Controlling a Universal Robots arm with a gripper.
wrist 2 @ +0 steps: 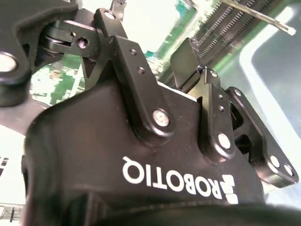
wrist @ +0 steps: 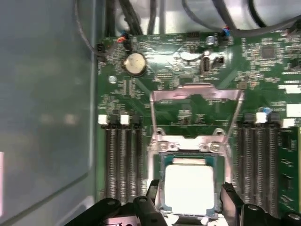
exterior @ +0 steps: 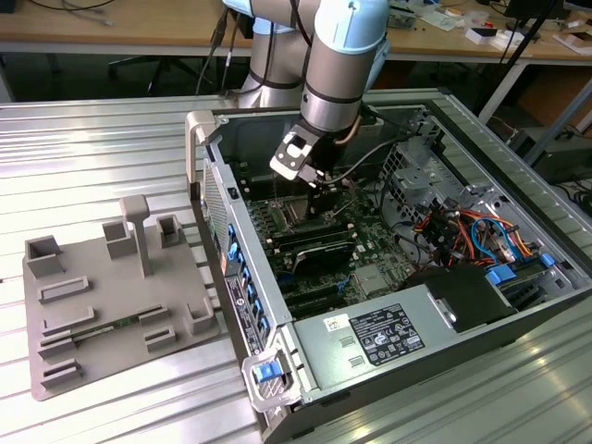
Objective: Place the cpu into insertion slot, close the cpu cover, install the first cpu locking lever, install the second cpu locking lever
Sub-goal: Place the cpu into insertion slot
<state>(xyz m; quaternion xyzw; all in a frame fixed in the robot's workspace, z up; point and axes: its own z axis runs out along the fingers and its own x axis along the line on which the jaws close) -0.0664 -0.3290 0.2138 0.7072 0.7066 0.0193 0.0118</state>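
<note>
Fixture tray: out on the exterior view's left, a grey tray (exterior: 111,305) with posts and pockets sat flat on the ribbed metal table (exterior: 102,148).
Computer case: next along, the open case (exterior: 245,268) lay on its side, and there was the green motherboard (wrist: 141,94), face up inside.
Arm: the silver arm (exterior: 338,65) plunged down into the case from the far side, its wrist over the board.
Gripper: the gripper (wrist: 189,194) hung low over the socket (wrist: 161,179), right on top of the action.
Fingers: the black fingers (wrist: 228,197) were spread apart, one on each side of the chip. In the first wrist view a thin strip of socket showed between each tip and the chip, so they were not clamped on it.
Cpu: the cpu (wrist: 190,186) lay square in the socket between the two fingertips, its metal top glaring pale.
Cpu cover: the cpu cover (wrist: 195,92) was swung up and open. Its silvery frame stood beyond the chip with its hinged edge at the socket, and green board showed through its open middle.
Memory slots: long dark memory slots (wrist: 122,160) ran in banks on both sides of the socket.
Coin cell: a round silver coin cell (wrist: 136,63) sat on the board past the raised cover.
Power supply: toward the exterior view's right, a grey power supply (exterior: 370,338) with a printed label filled the case's near corner.
Cables: farthest right, a tangle of orange and blue cables (exterior: 467,231) lay by the drive bays.
</note>
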